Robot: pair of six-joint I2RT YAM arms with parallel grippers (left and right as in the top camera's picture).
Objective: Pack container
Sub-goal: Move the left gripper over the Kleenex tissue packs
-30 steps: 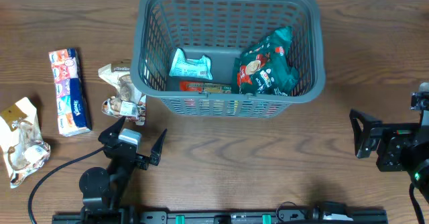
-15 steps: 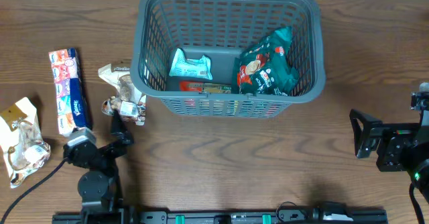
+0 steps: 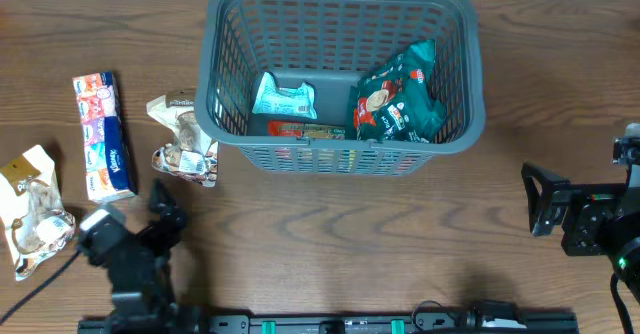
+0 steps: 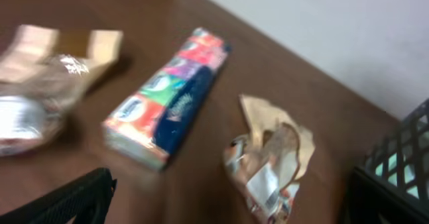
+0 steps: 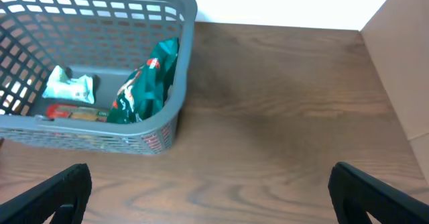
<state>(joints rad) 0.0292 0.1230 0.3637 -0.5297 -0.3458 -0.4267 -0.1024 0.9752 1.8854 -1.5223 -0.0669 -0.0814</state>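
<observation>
Though the container point(image 3: 340, 159) sits ahead and right of the left tool point(image 3: 140, 219) in the overhead view, the loose goods lie nearer it: a crumpled snack packet point(image 3: 185, 139) just ahead and a tissue pack point(image 3: 103, 134) ahead-left, long axis running away from it, both well apart from the right tool point(image 3: 532, 200). The left wrist view shows wide, empty jaws framing that packet. The right wrist view shows equally wide, empty jaws, with the container ahead-left.

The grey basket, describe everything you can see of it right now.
The basket is dark grey plastic, rectangular with rounded corners, lattice sides and a solid base. It stands upright on the wooden table, towards its far side. Inside lie a green snack bag, a pale teal packet and a flat red bar.
</observation>
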